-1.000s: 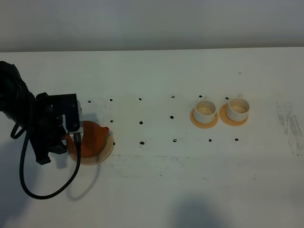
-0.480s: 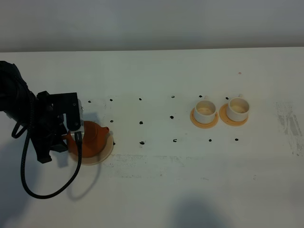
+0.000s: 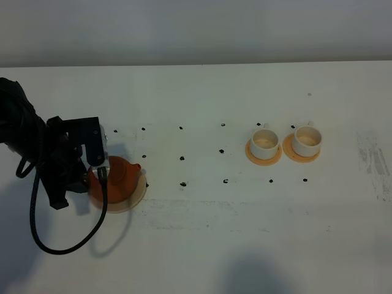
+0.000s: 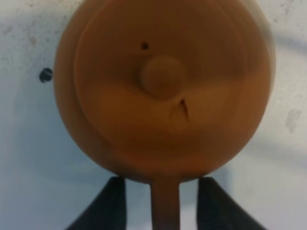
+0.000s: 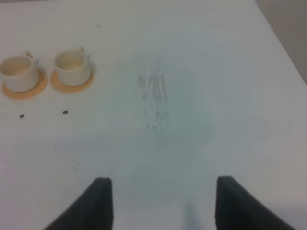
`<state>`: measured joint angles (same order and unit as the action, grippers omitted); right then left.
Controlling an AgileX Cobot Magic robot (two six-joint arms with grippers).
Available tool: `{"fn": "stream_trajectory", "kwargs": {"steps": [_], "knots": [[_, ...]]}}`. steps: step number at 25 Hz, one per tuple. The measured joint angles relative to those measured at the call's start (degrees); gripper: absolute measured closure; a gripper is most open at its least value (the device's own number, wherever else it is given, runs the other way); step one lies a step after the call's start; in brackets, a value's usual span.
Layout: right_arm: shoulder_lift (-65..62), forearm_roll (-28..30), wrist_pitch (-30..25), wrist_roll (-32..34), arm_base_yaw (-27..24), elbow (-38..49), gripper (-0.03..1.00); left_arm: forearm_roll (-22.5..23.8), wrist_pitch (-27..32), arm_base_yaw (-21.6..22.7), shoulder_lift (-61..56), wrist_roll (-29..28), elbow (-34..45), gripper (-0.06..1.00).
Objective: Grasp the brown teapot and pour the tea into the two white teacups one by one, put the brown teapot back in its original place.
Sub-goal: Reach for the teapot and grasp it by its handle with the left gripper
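Left end effector [image 4: 160, 181]: jaws part-open, straddling the loop handle [image 4: 165, 206] of the brown teapot [image 4: 163, 86], gaps either side, nothing gripped. Step judged: grasping. Next move calls for clamping the handle, then a level lift. Teapot sits on beige coaster [image 3: 139, 191], table's [image 3: 202, 245] 9 o'clock; two white teacups [image 3: 264, 142] side by side toward 3 o'clock. Arm enters from 9 o'clock, wrist low.

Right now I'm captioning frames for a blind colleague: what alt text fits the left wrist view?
A brown teapot, seen from above, fills most of the frame, its lid knob near the middle. Its handle runs between the two dark fingers of the left gripper, with a gap of white table showing on each side.
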<state>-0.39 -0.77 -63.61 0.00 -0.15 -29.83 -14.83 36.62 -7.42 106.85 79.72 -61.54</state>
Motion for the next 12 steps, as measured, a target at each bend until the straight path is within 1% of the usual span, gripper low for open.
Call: {"fn": "stream_trajectory", "kwargs": {"steps": [1,3,4,12], "knots": [[0.0,0.0,0.0,0.0,0.0,0.0,0.51,0.3,0.0,0.0,0.0,-0.6,0.0,0.7],[0.0,0.0,0.0,0.0,0.0,0.0,0.51,0.6,0.1,0.0,0.1,-1.4,0.0,0.84],[0.0,0.0,0.0,0.0,0.0,0.0,0.51,0.7,0.1,0.0,0.1,-1.6,0.0,0.86],[0.0,0.0,0.0,0.0,0.0,0.0,0.51,0.8,-0.1,0.0,0.1,-2.7,0.0,0.86]]}}
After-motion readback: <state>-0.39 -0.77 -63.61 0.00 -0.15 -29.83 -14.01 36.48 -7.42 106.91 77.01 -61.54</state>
